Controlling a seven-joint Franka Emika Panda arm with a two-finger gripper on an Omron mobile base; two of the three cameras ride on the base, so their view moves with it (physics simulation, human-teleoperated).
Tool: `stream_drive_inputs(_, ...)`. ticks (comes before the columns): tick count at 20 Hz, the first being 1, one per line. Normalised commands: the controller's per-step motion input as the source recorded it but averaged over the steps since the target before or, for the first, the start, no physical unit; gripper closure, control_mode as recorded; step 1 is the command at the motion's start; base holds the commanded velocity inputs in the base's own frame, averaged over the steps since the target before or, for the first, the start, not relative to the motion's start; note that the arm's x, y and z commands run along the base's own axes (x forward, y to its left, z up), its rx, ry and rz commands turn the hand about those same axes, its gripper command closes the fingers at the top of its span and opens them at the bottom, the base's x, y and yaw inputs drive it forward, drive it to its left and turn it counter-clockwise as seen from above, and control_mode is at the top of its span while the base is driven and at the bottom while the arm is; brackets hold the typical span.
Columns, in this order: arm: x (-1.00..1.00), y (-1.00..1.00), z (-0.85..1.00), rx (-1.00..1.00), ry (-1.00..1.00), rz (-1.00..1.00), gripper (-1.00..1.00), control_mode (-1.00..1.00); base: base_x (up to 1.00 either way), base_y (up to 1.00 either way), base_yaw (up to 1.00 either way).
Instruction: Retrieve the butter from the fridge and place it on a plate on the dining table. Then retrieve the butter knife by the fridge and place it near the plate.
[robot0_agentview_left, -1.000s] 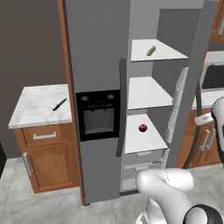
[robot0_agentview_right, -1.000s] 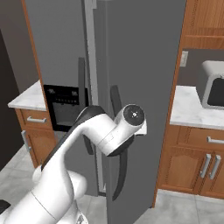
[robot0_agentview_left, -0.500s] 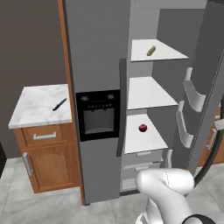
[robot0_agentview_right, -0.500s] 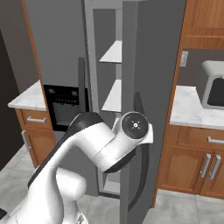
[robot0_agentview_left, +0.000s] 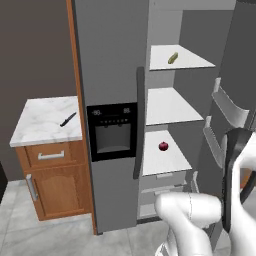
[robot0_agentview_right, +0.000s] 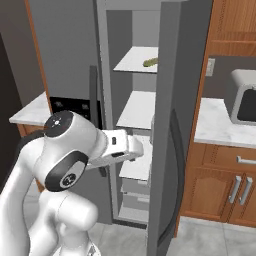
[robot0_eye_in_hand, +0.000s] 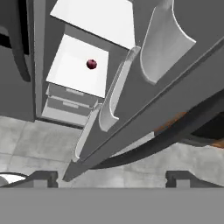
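Observation:
The fridge stands with its right door swung wide open. The butter, a small yellowish stick, lies on the top shelf and is seen again as the butter. The butter knife rests on the marble counter left of the fridge. My gripper is open with nothing between its fingertips. It hangs low by the open door's inner edge, apart from the dark door handle. The plate and dining table are out of view.
A small red fruit sits on a lower shelf, above the drawers. Door bins jut from the door's inner side. A counter with a microwave lies to the right of the fridge.
The fridge's right door has swung from partly open to wide open. My hand has moved from the door's outer handle to its inner edge.

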Motion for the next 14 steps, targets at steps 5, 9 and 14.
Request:
stream_drive_inputs(5, 0.49, 0.31, 0.25, -0.40, 0.21, -0.24, -1.00, -1.00, 0.00, 0.00, 0.00)
stream_drive_inputs(9, 0.72, -0.12, 0.32, -0.49, 0.27, -0.19, -1.00, -1.00, 0.00, 0.00, 0.00)
stream_drive_inputs(14, 0.90, -0.10, 0.00, -0.52, 0.26, -0.19, -1.00, -1.00, 0.00, 0.00, 0.00)
